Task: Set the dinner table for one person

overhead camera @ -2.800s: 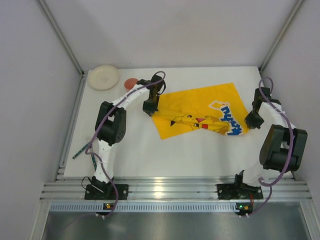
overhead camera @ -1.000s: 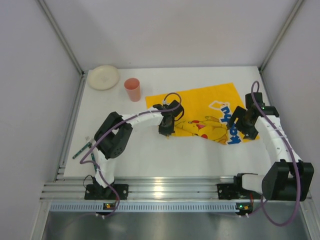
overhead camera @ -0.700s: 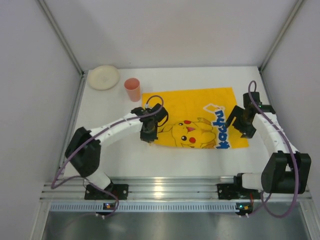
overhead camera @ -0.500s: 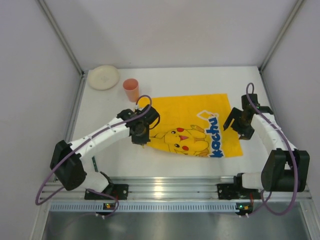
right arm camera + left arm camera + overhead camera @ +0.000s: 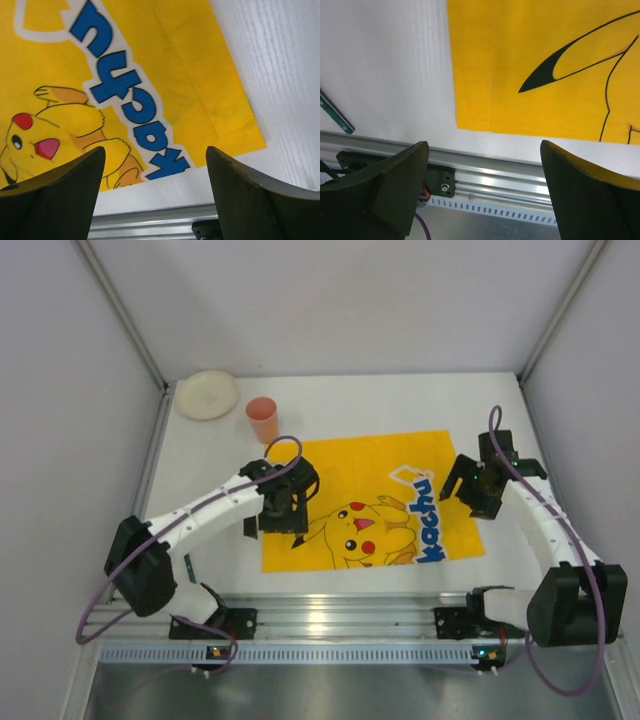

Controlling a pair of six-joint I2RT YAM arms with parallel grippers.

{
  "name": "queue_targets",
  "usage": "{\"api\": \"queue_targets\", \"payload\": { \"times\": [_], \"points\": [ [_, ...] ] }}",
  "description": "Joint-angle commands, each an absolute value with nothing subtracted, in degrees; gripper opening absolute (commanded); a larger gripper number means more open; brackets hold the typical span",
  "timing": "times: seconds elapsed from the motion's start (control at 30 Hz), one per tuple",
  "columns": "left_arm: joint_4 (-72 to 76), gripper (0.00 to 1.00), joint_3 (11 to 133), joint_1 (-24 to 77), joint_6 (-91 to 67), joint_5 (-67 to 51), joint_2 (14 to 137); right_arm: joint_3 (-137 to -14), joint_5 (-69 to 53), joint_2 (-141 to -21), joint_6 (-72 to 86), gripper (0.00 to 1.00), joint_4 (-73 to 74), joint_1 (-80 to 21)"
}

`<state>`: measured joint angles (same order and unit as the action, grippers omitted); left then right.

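Currently, the white bench [image 5: 400, 400] extends ahead of both arm bases, with a yellow mat [image 5: 370, 495] flat on it. Left gripper [image 5: 483, 165] open, empty, over the mat's near-left corner; right gripper [image 5: 155, 160] open, empty, over its right edge.

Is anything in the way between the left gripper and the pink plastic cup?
Nothing visible. Between the open left gripper, over the yellow Pikachu-print cloth mat's left side, and the pink plastic cup there is only flat mat and bare white tabletop.
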<state>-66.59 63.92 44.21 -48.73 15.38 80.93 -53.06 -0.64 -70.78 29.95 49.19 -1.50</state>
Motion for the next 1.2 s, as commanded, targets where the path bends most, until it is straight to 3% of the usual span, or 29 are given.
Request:
{"api": "queue_targets", "payload": {
  "times": [0.0,0.2,0.33,0.63,0.8,0.93,1.17],
  "points": [
    [-59.4,0.98,68.0,43.3,-46.1,17.3,88.0,-58.3,-4.7,-67.1,29.4,0.82,48.0,-4.9],
    [-48.5,0.98,73.4,37.4,-39.3,12.0,99.9,-73.4,-8.3,-72.1,29.9,0.83,47.6,-12.7],
    [-43.9,0.96,74.5,33.4,-35.5,8.1,106.9,-85.9,-8.1,-81.6,29.1,0.83,49.7,-18.5],
    [-43.3,0.93,79.4,27.8,-30.2,4.7,112.1,-112.8,-7.7,-98.8,27.3,0.82,56.9,-22.1],
    [-51.3,0.93,91.2,27.9,-31.2,4.4,105.0,-108.4,-6.3,-97.4,27.0,0.82,57.3,-22.1],
    [-54.1,0.95,97.6,27.9,-32.5,7.6,100.8,-96.5,-5.7,-91.1,27.8,0.82,54.2,-22.2],
    [-55.1,0.96,102.7,24.4,-32.7,16.4,103.7,-81.0,-5.5,-81.6,29.4,0.82,51.7,-22.2]
  ]
}}
